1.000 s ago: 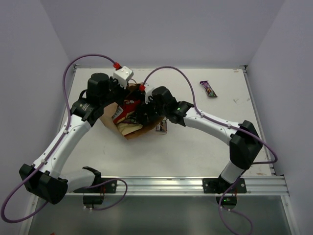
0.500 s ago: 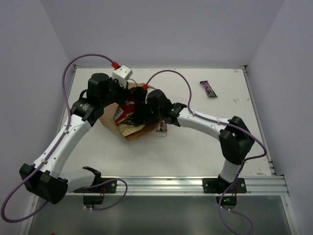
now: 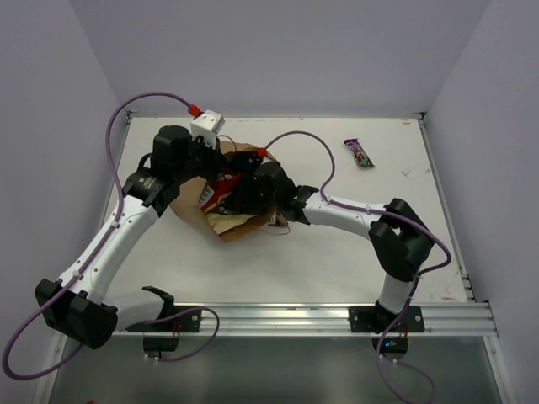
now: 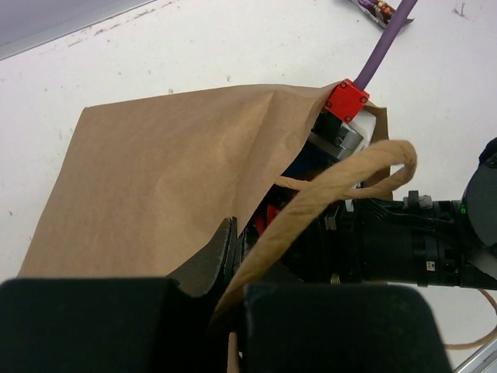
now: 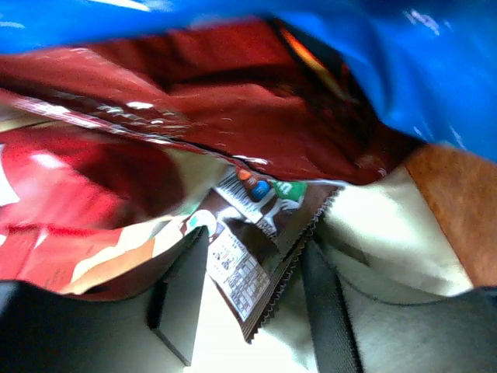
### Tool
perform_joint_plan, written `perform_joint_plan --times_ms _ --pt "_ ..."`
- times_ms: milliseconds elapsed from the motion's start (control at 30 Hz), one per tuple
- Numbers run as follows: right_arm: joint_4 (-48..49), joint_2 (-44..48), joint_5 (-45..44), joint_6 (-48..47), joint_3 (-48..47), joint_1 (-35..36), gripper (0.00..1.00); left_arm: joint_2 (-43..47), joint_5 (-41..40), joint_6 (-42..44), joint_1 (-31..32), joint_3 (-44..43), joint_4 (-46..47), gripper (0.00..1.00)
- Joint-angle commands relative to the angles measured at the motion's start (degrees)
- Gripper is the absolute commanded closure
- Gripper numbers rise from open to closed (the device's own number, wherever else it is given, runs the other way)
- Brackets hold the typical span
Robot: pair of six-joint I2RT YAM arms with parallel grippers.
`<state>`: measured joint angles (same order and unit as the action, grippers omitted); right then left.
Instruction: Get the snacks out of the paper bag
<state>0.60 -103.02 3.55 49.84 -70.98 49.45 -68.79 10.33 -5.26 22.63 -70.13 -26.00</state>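
The paper bag (image 3: 192, 209) lay on its side toward the far left corner of the worktop (image 3: 337, 261), its mouth turned to the right edge. Inside were a red packet (image 5: 85, 179), a blue packet (image 5: 419, 70) and a dark brown candy packet (image 5: 260, 233). The right tool (image 5: 248, 272) was deep in the bag, fingers apart on either side of the brown packet's corner. The left tool (image 4: 233, 260) was clamped on the bag's upper rim beside a loop handle (image 4: 349, 175). A purple candy bar (image 3: 359, 152) lay on the worktop near the far right corner.
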Motion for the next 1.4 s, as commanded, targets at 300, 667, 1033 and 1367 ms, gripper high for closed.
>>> perform_joint_plan --times_ms 300,667,1033,1367 --pt "-1.3 -1.9 -2.1 9.6 1.3 -3.0 0.6 1.5 0.2 -3.2 -0.3 -1.1 3.6 1.0" --pt "-5.7 6.2 2.1 4.4 3.8 -3.5 0.63 1.2 -3.0 -1.8 -0.3 -0.7 3.7 1.0" --pt "-3.2 0.6 6.2 5.7 0.8 -4.0 0.65 1.1 -2.7 -1.9 -0.3 -0.6 3.7 1.0" --pt "-1.5 -1.0 9.1 5.9 -0.6 -4.1 0.88 1.0 -2.8 -2.0 -0.3 -0.1 4.5 1.0"
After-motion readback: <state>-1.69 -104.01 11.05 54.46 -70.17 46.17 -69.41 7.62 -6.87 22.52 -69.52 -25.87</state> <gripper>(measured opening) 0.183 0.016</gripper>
